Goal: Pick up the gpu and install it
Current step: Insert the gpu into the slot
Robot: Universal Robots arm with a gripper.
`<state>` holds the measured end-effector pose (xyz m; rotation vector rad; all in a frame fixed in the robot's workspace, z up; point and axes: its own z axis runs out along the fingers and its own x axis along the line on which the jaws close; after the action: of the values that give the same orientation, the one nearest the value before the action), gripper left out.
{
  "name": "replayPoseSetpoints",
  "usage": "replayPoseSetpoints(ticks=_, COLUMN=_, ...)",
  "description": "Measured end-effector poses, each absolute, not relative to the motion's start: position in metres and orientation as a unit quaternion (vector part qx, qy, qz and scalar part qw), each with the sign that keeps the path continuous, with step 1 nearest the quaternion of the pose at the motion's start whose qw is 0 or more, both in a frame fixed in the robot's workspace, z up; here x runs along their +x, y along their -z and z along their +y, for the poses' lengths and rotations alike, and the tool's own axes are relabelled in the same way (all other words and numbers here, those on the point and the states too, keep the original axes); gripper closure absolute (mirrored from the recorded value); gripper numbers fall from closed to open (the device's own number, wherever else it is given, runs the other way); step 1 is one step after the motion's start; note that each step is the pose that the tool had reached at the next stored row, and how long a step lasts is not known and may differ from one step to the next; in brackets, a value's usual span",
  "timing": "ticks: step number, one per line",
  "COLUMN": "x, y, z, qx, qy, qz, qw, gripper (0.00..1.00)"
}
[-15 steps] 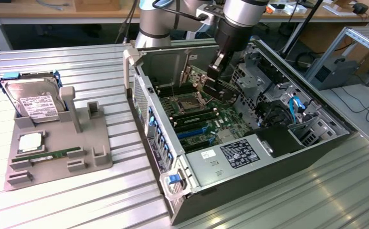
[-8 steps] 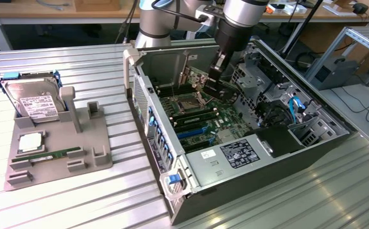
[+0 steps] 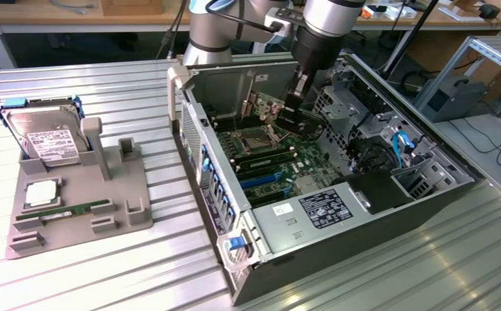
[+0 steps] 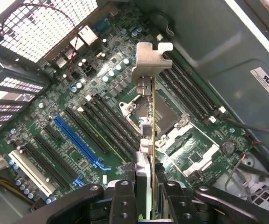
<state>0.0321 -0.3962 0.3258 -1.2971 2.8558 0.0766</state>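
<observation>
**Thin black gpu with silver bracket clamped in the claw.**
It is held edge-on over the green motherboard, near the far edge of the open black computer case.

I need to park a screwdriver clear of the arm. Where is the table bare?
Bare table lies nearer the camera than the gray holder, and more at the exterior view's right of the computer case. The strip between holder and case is narrow. Inside the case it is crowded: the gripper holds the graphics card above the motherboard.
</observation>
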Motion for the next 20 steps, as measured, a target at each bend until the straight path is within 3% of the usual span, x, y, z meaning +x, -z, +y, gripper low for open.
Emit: replayPoseSetpoints(ticks=20, x=0.0321, y=-0.3258, z=-0.3962, qx=-0.560, qy=-0.024, qz=0.828, qw=-0.002, gripper=0.73)
